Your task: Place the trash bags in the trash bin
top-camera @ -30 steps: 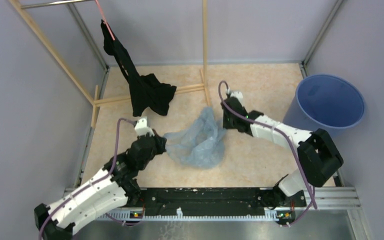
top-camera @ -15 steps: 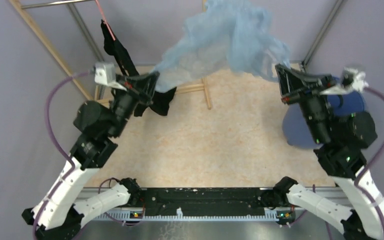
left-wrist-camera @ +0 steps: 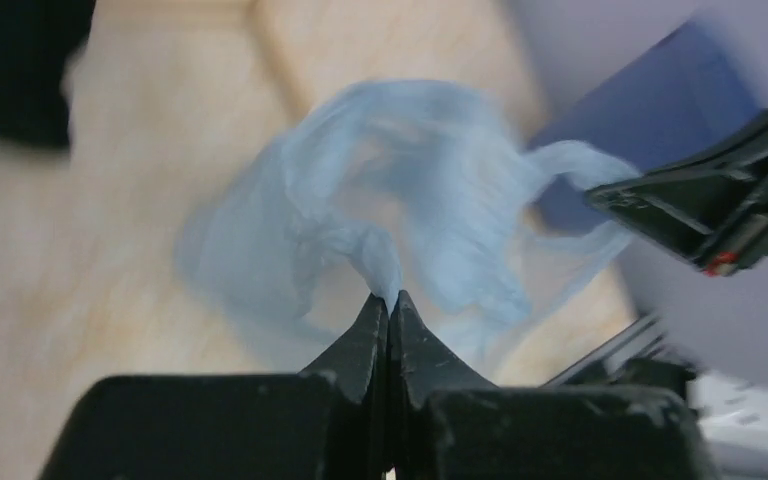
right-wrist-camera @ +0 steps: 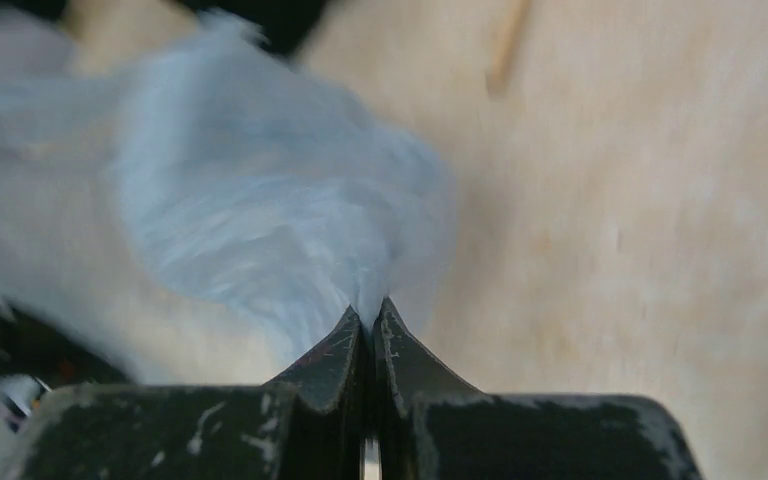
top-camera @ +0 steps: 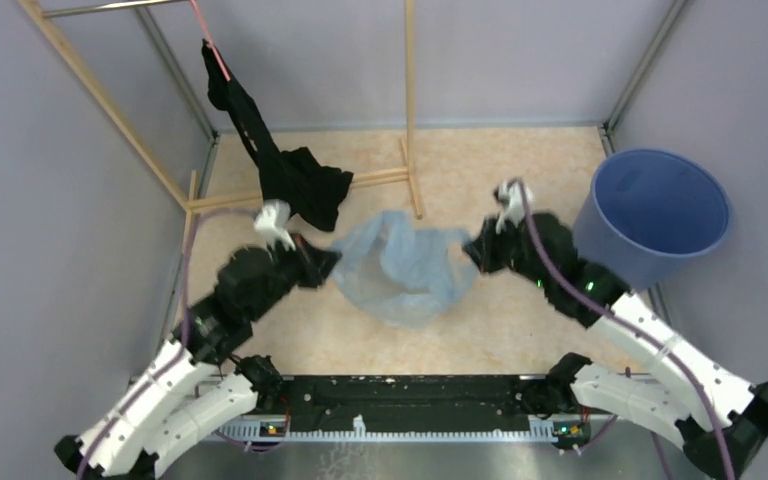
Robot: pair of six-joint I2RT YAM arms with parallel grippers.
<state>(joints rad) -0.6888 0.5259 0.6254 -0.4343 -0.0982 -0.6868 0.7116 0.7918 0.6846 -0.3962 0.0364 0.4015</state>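
Trash bag (top-camera: 397,265): thin, wrinkled pale-blue film, stretched and sagging between the two arms over the tan tabletop (top-camera: 530,170), outside the bin. Left gripper (left-wrist-camera: 388,300) is pinched tight on its left edge and right gripper (right-wrist-camera: 368,312) on its right edge. Trash bin (top-camera: 615,250): round, smooth, blue, upright at far right. Black garment (top-camera: 300,185) hangs behind.

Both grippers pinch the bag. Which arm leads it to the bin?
Probably right: the right gripper holds the trash bag edge nearest the trash bin; the left gripper is across the bag.
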